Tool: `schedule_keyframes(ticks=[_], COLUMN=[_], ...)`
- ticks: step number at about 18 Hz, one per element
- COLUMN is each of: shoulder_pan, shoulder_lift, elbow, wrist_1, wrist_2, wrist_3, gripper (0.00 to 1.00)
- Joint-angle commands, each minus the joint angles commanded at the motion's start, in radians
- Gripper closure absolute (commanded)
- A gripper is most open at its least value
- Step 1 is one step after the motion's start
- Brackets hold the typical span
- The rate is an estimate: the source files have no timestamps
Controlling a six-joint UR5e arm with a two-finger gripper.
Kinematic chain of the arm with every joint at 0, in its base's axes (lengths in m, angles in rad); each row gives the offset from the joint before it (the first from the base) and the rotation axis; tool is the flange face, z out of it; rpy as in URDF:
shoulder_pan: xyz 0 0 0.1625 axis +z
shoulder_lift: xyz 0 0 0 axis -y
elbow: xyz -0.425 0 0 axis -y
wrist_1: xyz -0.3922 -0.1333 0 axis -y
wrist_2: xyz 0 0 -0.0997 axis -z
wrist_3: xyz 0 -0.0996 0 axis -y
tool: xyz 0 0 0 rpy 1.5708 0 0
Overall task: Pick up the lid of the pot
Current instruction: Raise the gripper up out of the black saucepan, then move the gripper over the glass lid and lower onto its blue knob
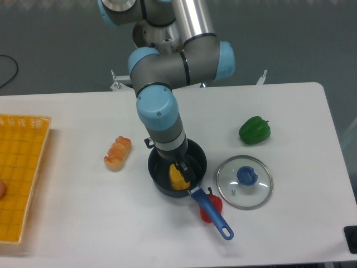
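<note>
A green pepper point(254, 130), red pepper point(217, 203), bread point(117, 154), black pan point(158, 174) and yellow crate point(34, 167) show.

Clear blue-knobbed lid point(244, 183) flat on table point(307, 223)

One pan point(152, 177), one lid point(226, 192), two peppers point(254, 130), one pastry point(117, 153), one crate point(25, 184)

Room above lid point(235, 197), 1 red pepper point(205, 215) alongside
</note>
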Motion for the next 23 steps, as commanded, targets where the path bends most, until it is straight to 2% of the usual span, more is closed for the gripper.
schedule_keyframes(ticks=[11, 14, 17, 19, 23], shoulder_pan=[0.037, 0.058, 0.063, 0.093, 0.132], shoulder_lift=[0.012, 0.014, 0.025, 0.023, -0.003], elbow=[-0.015, -0.017, -0.015, -0.009, 0.011], wrist_1=[0.015, 0.018, 0.044, 0.051, 0.052], wrist_2=[-0.067, -0.132, -0.120, -0.104, -0.039], wrist_3=[-0.017, -0.031, -0.028, -0.023, 0.039], gripper=[0.00, 0.00, 0.00, 0.00, 0.00])
